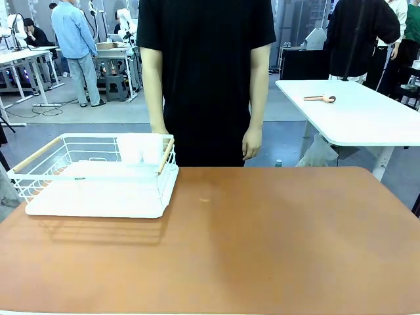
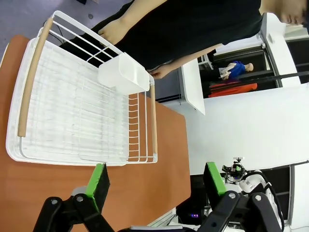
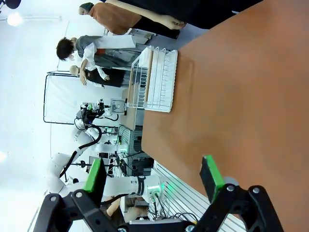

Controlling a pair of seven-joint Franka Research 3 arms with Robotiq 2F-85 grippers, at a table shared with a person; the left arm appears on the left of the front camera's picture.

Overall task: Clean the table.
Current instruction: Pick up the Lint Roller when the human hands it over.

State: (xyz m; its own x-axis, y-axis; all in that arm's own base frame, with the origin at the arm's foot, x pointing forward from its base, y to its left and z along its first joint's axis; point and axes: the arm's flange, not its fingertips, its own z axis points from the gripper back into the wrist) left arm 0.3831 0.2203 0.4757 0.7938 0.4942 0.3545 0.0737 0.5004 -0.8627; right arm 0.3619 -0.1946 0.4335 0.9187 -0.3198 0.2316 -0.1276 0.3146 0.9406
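Note:
The brown table point(image 1: 262, 243) spreads across the front view, its matte top bare except for a white wire rack point(image 1: 98, 174) at the far left. In the left wrist view my left gripper point(image 2: 154, 186) hangs open above the table's edge point(image 2: 159, 159), just short of the wire rack point(image 2: 82, 111), nothing between its green pads. In the right wrist view my right gripper point(image 3: 153, 178) also stands open, over the brown table point(image 3: 241, 96), with the wire rack point(image 3: 154, 79) far off. A person point(image 1: 207, 79) in a black shirt stands at the far edge, hands hanging down.
The rack has wooden handles point(image 1: 36, 155) and a white cup holder point(image 1: 141, 147) on its far side. A separate white table point(image 1: 354, 111) with a small wooden object point(image 1: 320, 98) stands behind at the right. A faint small mark point(image 1: 205, 199) lies on the brown top.

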